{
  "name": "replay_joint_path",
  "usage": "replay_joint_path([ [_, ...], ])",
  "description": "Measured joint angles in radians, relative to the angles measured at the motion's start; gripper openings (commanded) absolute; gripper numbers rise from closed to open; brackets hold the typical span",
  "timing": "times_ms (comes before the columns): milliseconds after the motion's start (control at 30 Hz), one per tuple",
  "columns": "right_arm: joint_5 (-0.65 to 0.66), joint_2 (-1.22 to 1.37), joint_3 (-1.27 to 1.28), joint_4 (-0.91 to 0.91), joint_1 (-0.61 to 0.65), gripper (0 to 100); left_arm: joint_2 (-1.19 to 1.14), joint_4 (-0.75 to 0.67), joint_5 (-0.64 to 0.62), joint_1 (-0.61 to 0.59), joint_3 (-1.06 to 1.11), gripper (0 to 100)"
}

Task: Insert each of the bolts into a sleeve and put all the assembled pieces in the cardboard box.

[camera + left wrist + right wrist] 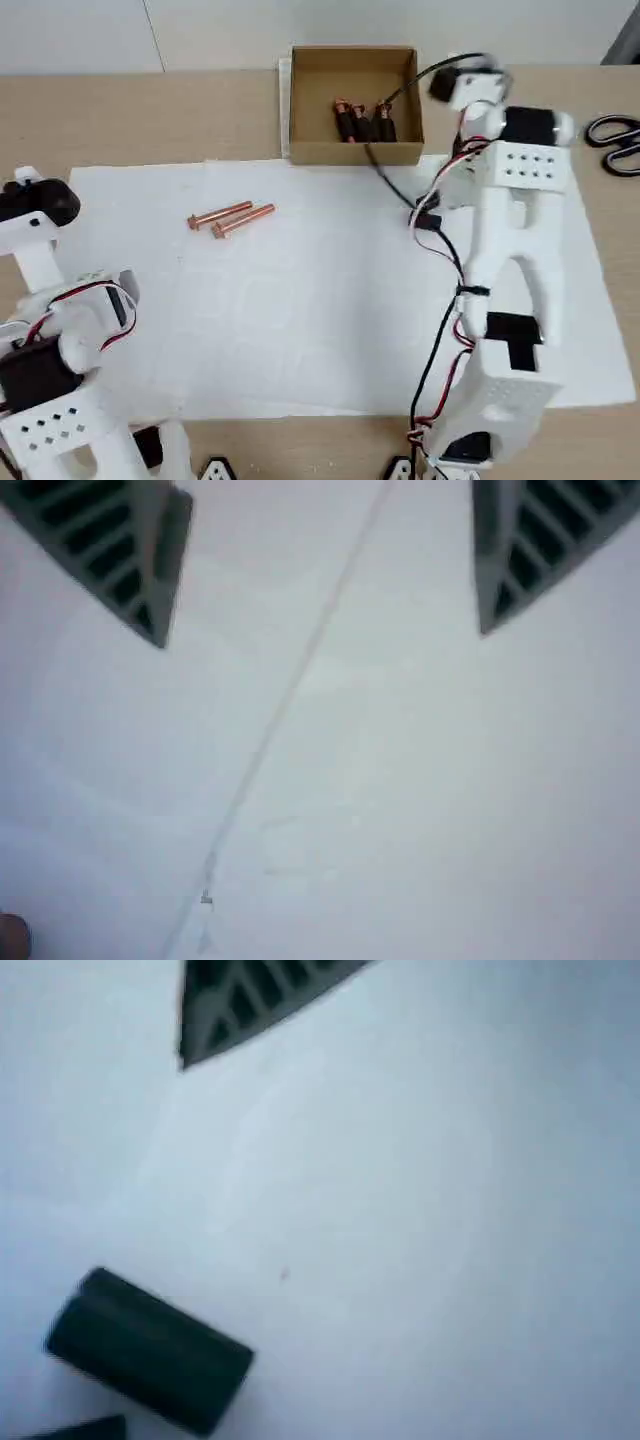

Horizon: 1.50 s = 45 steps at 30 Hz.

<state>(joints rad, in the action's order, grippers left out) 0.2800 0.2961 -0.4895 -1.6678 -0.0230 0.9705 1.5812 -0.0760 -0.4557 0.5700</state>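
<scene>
Three pieces boxed; two bolts await sleeves.
Two bolts (230, 215) lie left of the table's middle; the box (350, 152) at the far edge holds three pieces (362, 122). The left end effector (322, 635) gapes wide over paper; the right end effector (230, 1020), spread untellable, is near a sleeve (150, 1350). Next, likely: grip the sleeve.

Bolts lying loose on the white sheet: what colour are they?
Shiny copper. The bolts show best in the high view.
</scene>
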Motion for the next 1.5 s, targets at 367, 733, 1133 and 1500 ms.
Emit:
replay_joint_path([
  [367,0.376,0.129,0.002,0.041,0.141,22.1,0.0,0.0,0.0,0.0,0.0,19],
  [733,0.548,0.241,0.002,0.072,0.138,22.1,0.0,0.0,0.0,0.0,0.0,19],
  [1133,0.571,0.359,-0.008,0.155,0.138,21.9,0.0,0.0,0.0,0.0,0.0,19],
  [1500,0.572,0.399,-0.008,0.155,0.129,10.6,0.0,0.0,0.0,0.0,0.0,19],
])
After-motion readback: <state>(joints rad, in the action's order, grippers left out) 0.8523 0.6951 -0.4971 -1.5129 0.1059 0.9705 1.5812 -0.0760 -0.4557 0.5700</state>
